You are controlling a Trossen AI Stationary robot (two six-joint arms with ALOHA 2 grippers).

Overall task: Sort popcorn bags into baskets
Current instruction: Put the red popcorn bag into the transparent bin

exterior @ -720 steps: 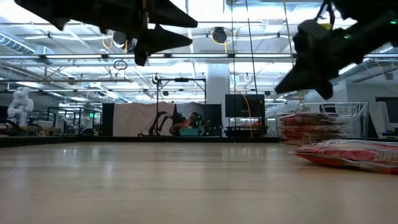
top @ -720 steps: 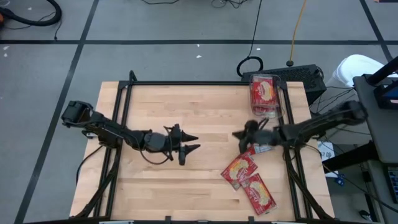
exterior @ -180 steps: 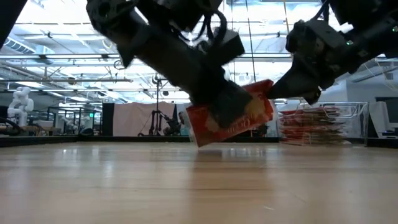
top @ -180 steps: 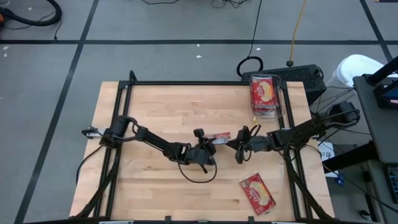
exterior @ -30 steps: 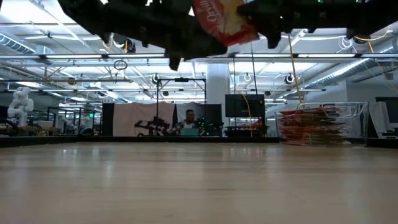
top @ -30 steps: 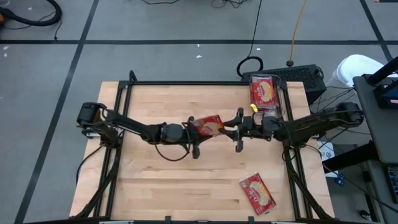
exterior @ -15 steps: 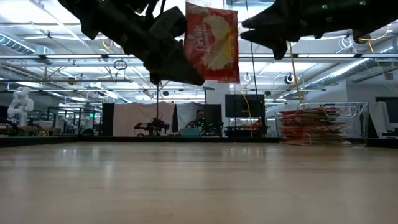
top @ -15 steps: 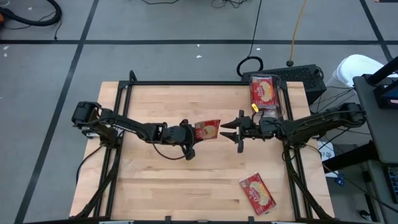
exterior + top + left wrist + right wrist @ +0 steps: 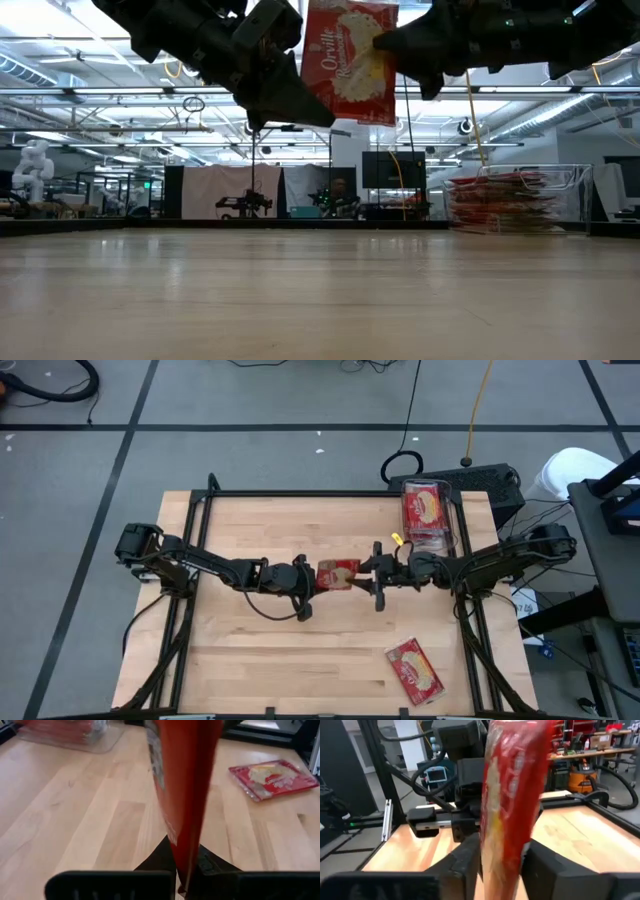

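Midair | flat glossy red packet [image 9: 338, 573] | wood-grain table [image 9: 250, 660]

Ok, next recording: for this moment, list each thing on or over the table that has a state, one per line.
Held popcorn bag: lifted above mid-table, standing on edge between both grippers.
Left gripper: shut on the held bag's edge.
Right gripper: fingers on either side of the bag's opposite edge.
Loose popcorn bag: lying flat, face up, near the table's front right.
Basket: at the far right corner, holding stacked bags.
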